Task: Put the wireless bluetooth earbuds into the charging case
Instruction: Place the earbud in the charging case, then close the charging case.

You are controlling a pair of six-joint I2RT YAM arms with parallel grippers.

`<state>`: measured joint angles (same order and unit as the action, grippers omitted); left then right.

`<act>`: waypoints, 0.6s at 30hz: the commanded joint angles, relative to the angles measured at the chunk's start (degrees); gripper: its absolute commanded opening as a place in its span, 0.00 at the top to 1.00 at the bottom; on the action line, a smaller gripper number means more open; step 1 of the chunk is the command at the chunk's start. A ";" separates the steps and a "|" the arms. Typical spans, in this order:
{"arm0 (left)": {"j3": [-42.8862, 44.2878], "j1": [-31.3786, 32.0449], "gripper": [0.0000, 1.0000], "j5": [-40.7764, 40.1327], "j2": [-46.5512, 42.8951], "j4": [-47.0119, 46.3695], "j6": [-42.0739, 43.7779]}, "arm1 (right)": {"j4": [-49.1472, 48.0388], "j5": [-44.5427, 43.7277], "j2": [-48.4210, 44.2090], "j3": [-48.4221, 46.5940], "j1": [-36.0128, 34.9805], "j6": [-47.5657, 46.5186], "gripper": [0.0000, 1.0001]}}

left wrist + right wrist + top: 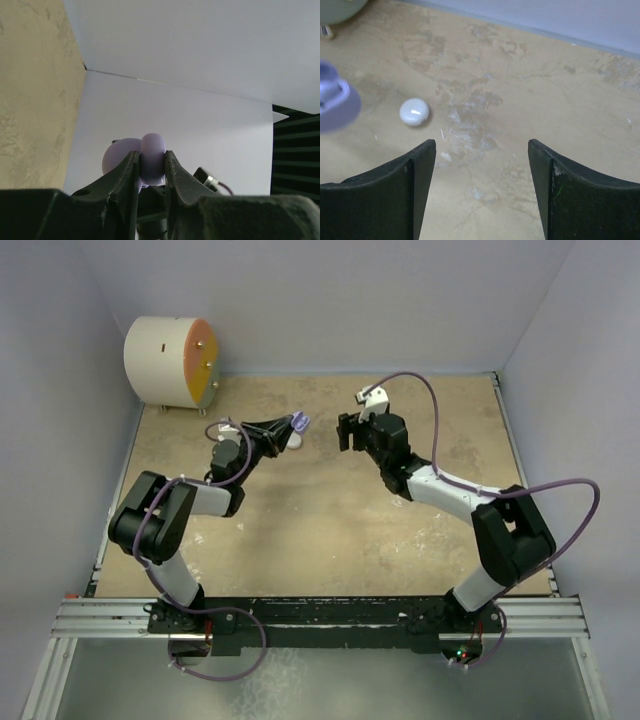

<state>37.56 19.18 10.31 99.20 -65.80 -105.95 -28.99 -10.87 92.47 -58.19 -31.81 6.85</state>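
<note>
My left gripper (pixel 290 425) is held above the table, shut on the lilac charging case (pixel 299 422). In the left wrist view its fingertips (pixel 151 152) pinch one lilac disc (pixel 152 159) edge-on, and a second lilac disc (pixel 119 156) stands open behind the left finger. My right gripper (pixel 347 432) faces it from the right, open and empty (pixel 482 145). A small glossy white disc (pixel 414 111) lies on the table below the case (pixel 292 441). The case shows blurred at the left edge of the right wrist view (pixel 332 102). I cannot make out the earbuds.
A big white drum with an orange face (pixel 170 362) stands in the back left corner. Pale walls close in the tan table (pixel 330 530) at the back and both sides. A metal rail (pixel 320 615) carries both arm bases at the near edge.
</note>
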 commanded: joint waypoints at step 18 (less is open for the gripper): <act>4.46 9.63 1.00 -32.05 -11.50 22.20 -10.20 | -45.00 -2.72 3.68 16.25 -6.64 -7.26 0.17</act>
<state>38.72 27.46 -14.20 90.70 -50.17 -113.32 -63.83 -11.05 94.11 -41.74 -37.67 1.52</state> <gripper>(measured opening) 0.218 0.825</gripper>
